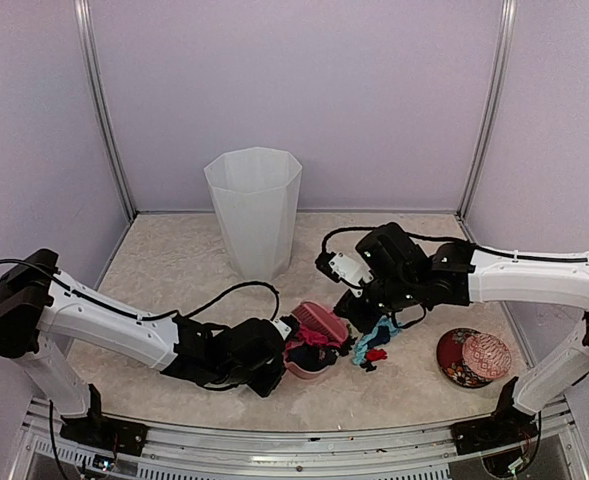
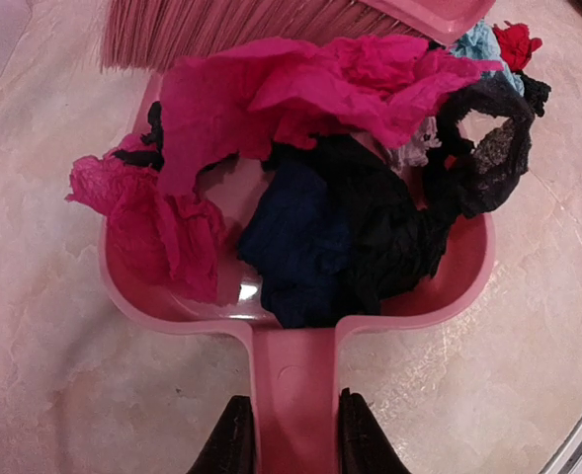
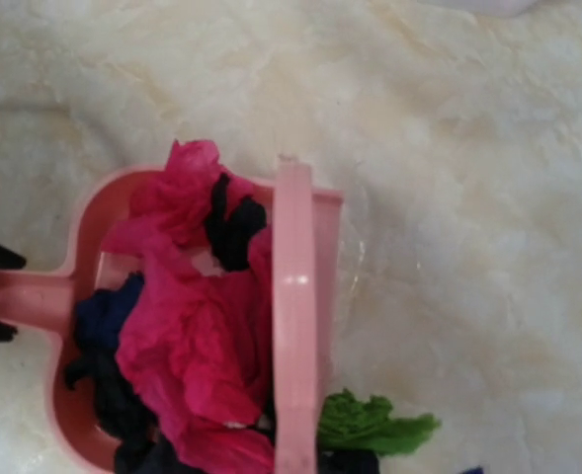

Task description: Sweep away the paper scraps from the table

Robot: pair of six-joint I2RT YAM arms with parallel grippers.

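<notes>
My left gripper (image 2: 289,434) is shut on the handle of the pink dustpan (image 2: 300,365), which lies flat on the table (image 1: 174,260). Magenta, black and dark blue paper scraps (image 2: 300,109) fill the pan. My right gripper (image 1: 352,308) holds a pink brush (image 3: 295,316) upright at the pan's mouth, bristles (image 2: 221,25) down; its fingers are hidden in the right wrist view. Teal, red and black scraps (image 1: 374,345) lie on the table just right of the brush. A green scrap (image 3: 370,425) lies on the far side of the brush from the pan.
A tall white bin (image 1: 254,210) stands at the back centre. A round red patterned dish (image 1: 456,362) with a pink object on it sits at the right front. The metal rail (image 1: 294,440) runs along the front edge. Lilac walls surround the table.
</notes>
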